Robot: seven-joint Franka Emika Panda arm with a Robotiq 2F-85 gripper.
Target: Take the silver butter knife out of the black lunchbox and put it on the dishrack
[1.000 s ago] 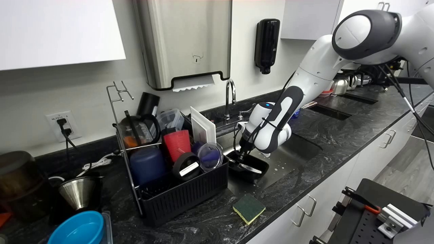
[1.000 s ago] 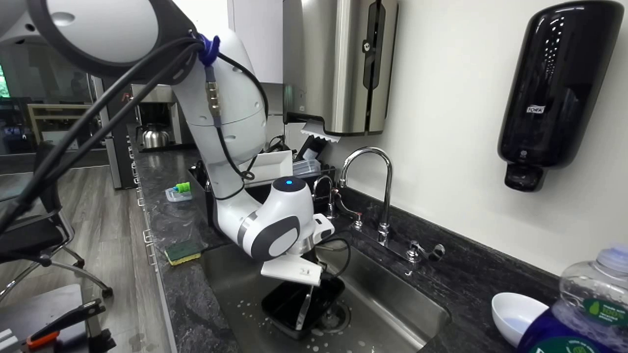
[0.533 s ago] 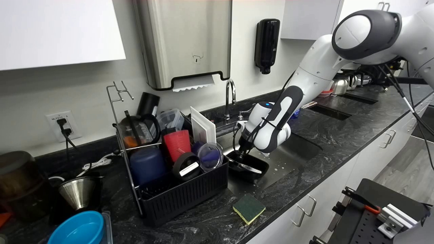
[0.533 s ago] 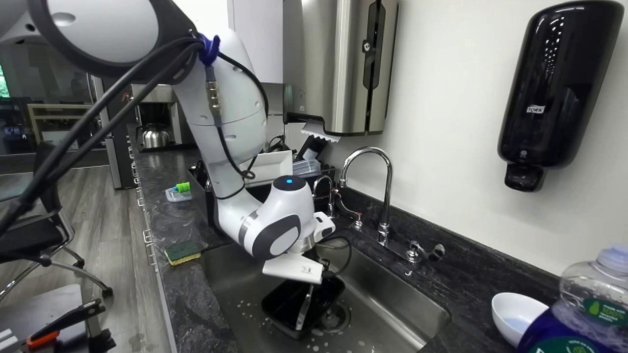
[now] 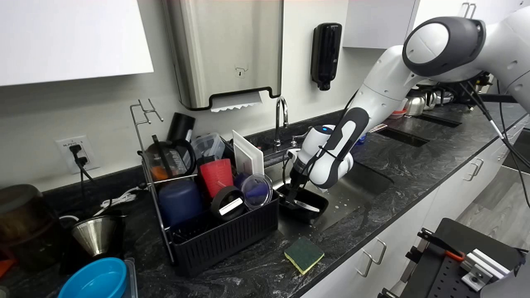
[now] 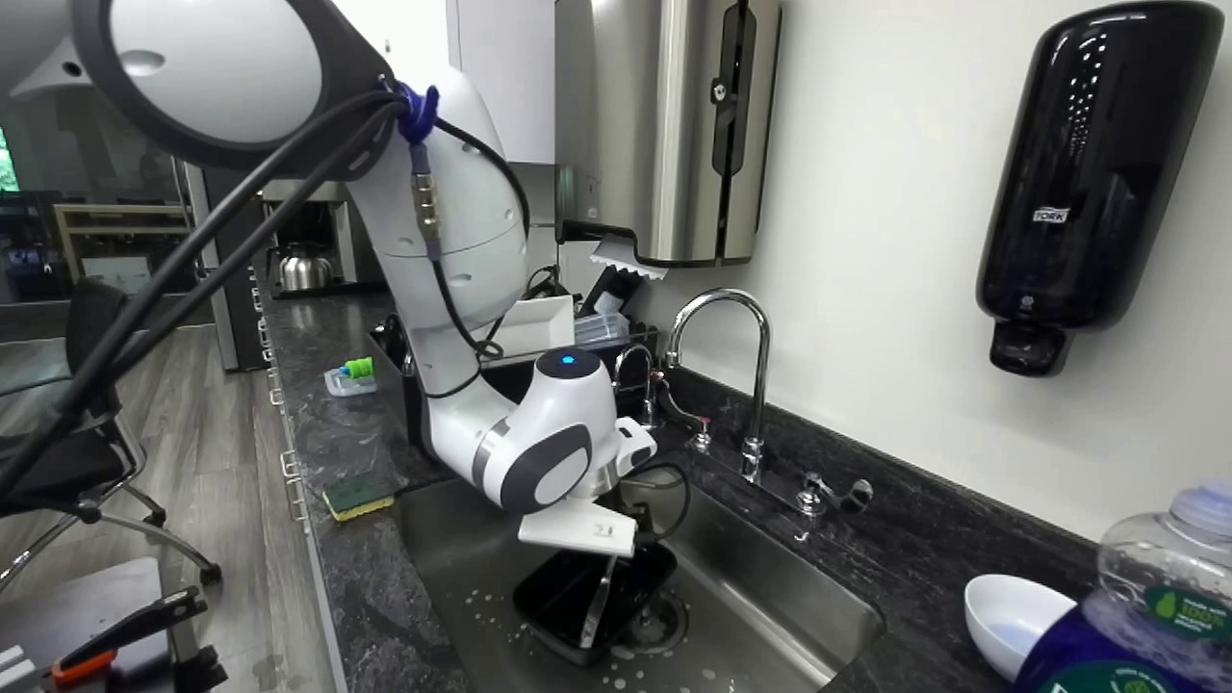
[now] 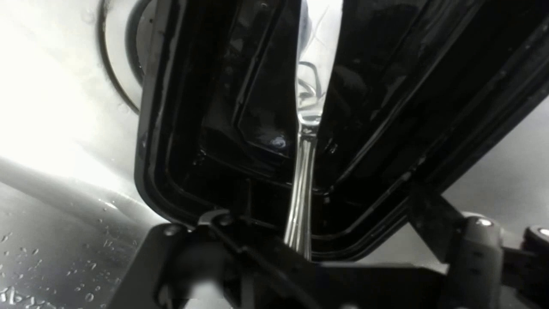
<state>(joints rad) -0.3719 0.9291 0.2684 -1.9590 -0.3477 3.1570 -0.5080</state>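
The silver butter knife (image 7: 304,171) lies lengthwise in the black lunchbox (image 7: 154,141), which sits in the sink. My gripper (image 7: 321,201) stands open over one end of the lunchbox, with its fingers (image 7: 433,214) wide apart on either side of the handle. The end of the handle is hidden by the gripper. In an exterior view, the blade (image 5: 307,206) shows beside my fingers; the wrist camera housing covers the fingers in an exterior view where the knife (image 6: 597,611) points away from it. The dishrack (image 5: 227,236) stands left of the sink.
Filling the dishrack are a red cup (image 5: 216,178), a blue container (image 5: 180,200), white plates (image 5: 248,155) and other dishes. A sponge (image 5: 304,254) lies on the counter by the sink (image 6: 770,597). The tall faucet (image 6: 760,385) rises behind the arm, with a white bowl (image 6: 1011,621) farther along.
My gripper has opened. The arm has shifted slightly. The knife and the lunchbox have stayed in place.
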